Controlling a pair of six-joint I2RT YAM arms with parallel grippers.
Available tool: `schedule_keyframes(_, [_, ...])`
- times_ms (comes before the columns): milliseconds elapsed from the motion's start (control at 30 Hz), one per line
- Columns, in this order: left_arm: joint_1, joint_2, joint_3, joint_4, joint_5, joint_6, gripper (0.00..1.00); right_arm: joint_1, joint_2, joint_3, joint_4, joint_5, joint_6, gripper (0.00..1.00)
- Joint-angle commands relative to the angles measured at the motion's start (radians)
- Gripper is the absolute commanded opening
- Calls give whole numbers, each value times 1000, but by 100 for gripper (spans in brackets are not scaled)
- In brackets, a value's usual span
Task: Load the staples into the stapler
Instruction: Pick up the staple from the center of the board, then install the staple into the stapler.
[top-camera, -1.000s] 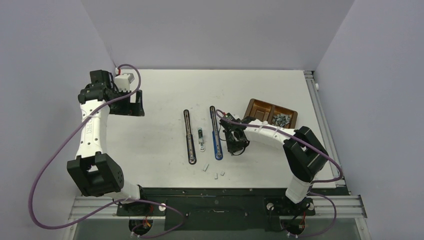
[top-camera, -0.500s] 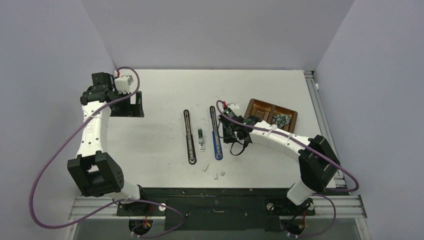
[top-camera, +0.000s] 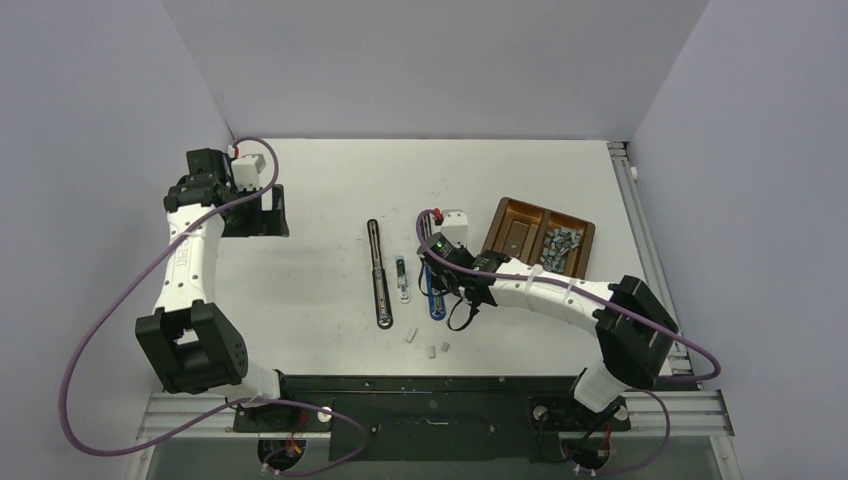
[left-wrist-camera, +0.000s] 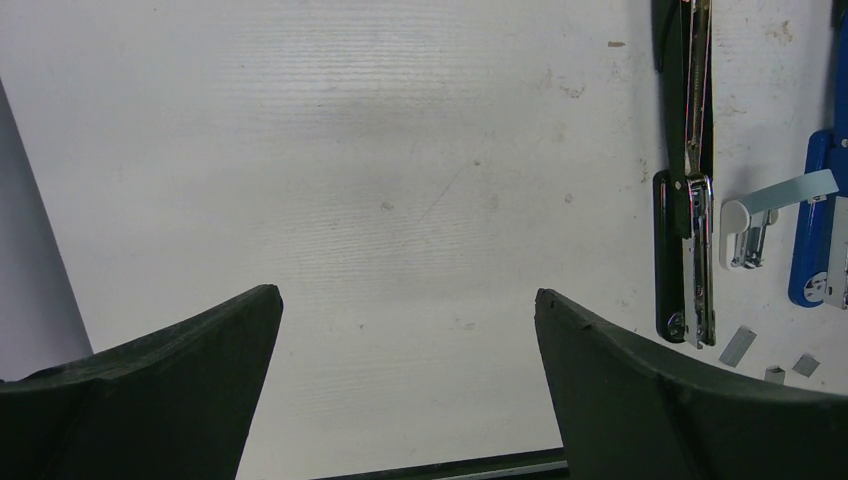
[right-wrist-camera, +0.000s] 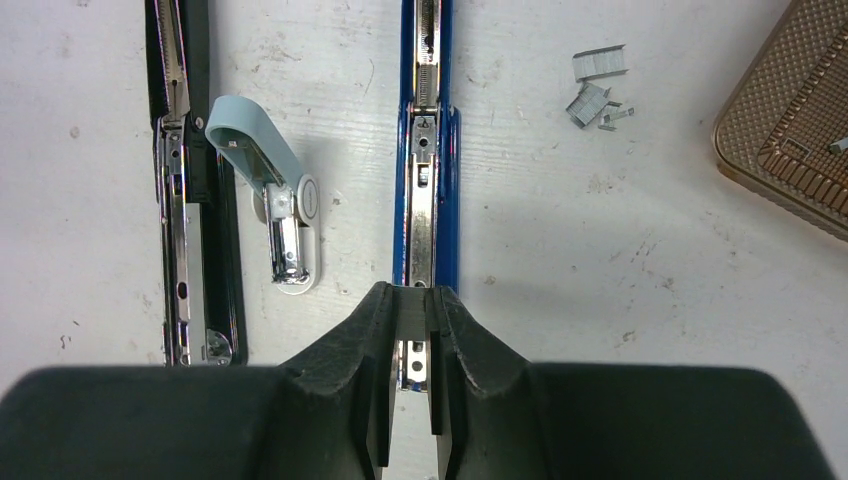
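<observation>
The right gripper hangs over the near end of the opened blue stapler, jaws almost closed on what looks like a grey staple strip, though the fingers partly hide it. From there, loose staples lie at 1 o'clock, the brown tray at 2 o'clock, a small pale stapler and a black stapler at 10 o'clock. The left gripper stands wide, holding nothing, near the table's 9 o'clock edge
</observation>
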Motion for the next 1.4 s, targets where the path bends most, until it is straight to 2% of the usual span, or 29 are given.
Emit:
schedule_keyframes(0, [-4, -17, 3, 46, -4, -25, 96, 17, -22, -33, 94, 84, 30, 9])
schedule_keyframes(333, [-4, -3, -10, 52, -2, -24, 96, 37, 10, -88, 148, 101, 30, 8])
schedule_keyframes(1367, [-3, 8, -27, 78, 3, -24, 96, 74, 52, -78, 135, 132, 33, 9])
